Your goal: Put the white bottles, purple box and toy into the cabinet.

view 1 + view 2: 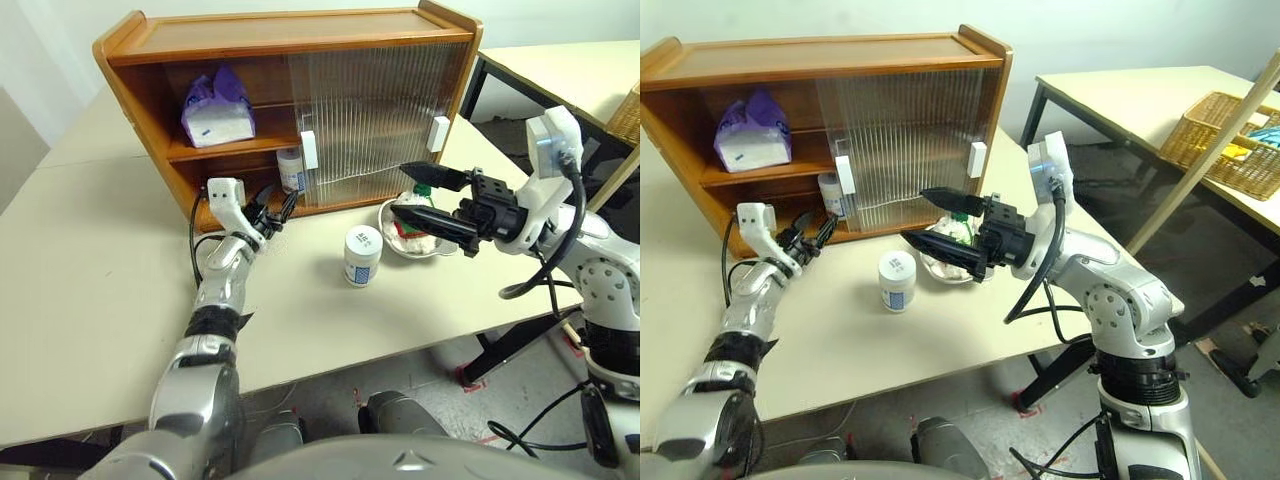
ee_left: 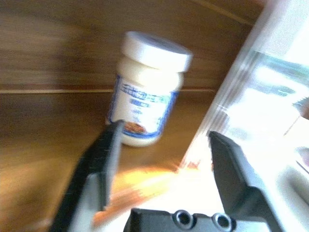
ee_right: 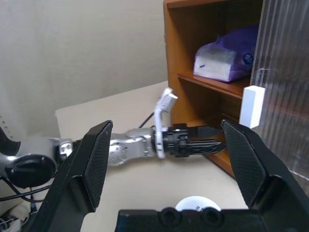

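Cabinet comes first to the eye: brown wood on the pale table, its ribbed sliding door pushed to the right so the left bays stand open. The purple box already lies on the upper shelf. On the lower shelf, just inside the door's edge, one white bottle stands upright. The left gripper sits at the mouth of that shelf with its jaws apart and nothing between them; the bottle stands free just beyond the fingertips, so this looks like the release after placing it.

The right gripper hangs above the table in front of the closed door, jaws wide and empty. Beneath it rests the shallow bowl with the toy, though the fingers hide much of it, so I can't say how it lies. The second white bottle stands upright on the table, just beside the bowl.

My reading is that two things are stowed and two remain. The next move calls for drawing the left arm clear without nudging the shelved bottle, then fetching the table bottle or the toy.
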{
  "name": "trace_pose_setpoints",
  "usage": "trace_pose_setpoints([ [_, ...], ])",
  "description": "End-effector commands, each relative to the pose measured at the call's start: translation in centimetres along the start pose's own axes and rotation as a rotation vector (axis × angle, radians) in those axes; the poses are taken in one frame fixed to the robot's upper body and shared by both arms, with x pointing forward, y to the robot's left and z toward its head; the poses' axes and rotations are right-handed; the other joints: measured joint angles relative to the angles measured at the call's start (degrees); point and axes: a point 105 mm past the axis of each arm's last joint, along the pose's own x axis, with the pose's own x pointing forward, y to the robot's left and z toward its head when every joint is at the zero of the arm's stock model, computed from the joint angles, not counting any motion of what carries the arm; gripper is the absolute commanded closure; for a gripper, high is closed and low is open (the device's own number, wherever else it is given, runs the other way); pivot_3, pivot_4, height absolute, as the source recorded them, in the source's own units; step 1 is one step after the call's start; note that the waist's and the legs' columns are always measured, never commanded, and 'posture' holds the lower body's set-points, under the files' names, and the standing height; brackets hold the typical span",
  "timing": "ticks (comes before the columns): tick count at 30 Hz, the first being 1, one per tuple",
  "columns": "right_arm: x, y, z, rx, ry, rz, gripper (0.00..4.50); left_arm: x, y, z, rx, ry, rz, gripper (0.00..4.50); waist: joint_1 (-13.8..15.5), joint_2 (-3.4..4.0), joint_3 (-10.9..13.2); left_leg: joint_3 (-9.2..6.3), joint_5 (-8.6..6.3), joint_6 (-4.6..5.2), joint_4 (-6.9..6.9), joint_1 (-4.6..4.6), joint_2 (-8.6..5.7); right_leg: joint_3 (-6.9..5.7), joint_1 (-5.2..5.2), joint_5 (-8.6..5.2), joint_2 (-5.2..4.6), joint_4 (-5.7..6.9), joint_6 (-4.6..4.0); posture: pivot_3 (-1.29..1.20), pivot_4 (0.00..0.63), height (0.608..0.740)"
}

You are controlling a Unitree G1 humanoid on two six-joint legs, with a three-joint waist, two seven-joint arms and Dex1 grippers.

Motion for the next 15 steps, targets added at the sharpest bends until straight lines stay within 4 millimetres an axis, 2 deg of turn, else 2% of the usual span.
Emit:
trace_pose_setpoints([
  [1,0.3,-0.1,0.0,-0.008,0.002,0.016,0.0,-1.6,-2.0,0.7,-0.01,0.026,-0.192,0.02,0.53,0.03,-0.02,0.0,-0.01,-0.02,0.0,0.0,0.0,0.0,-0.02,0.0,0.0,0.0,-0.01,-0.17,0.0,0.74],
  [4,0.3,-0.2,0.0,-0.009,0.001,0.019,0.0,-2.2,-2.5,0.9,-0.025,0.042,-0.236,0.02,1.85,0.08,-0.05,-0.01,-0.05,-0.08,0.0,0.02,0.01,0.03,-0.03,0.01,-0.01,0.01,-0.07,-0.17,0.0,0.74],
  [8,0.5,-0.2,0.1,-0.015,-0.004,0.023,0.0,-4.2,-4.2,-0.9,0.074,0.156,-0.45,0.02,2.88,0.14,-0.09,-0.12,-0.07,-0.11,0.02,0.04,0.07,0.09,-0.08,0.1,-0.03,0.03,-0.24,-0.17,0.0,0.74],
  [15,0.4,-0.2,0.1,-0.021,-0.005,0.017,0.0,-3.9,-7.0,-2.2,0.121,0.203,-0.631,0.02,3.78,0.18,-0.08,-0.54,-0.13,-0.22,0.01,-0.03,0.54,0.55,-0.29,0.26,-0.12,0.06,-0.66,-0.18,0.0,0.74],
])
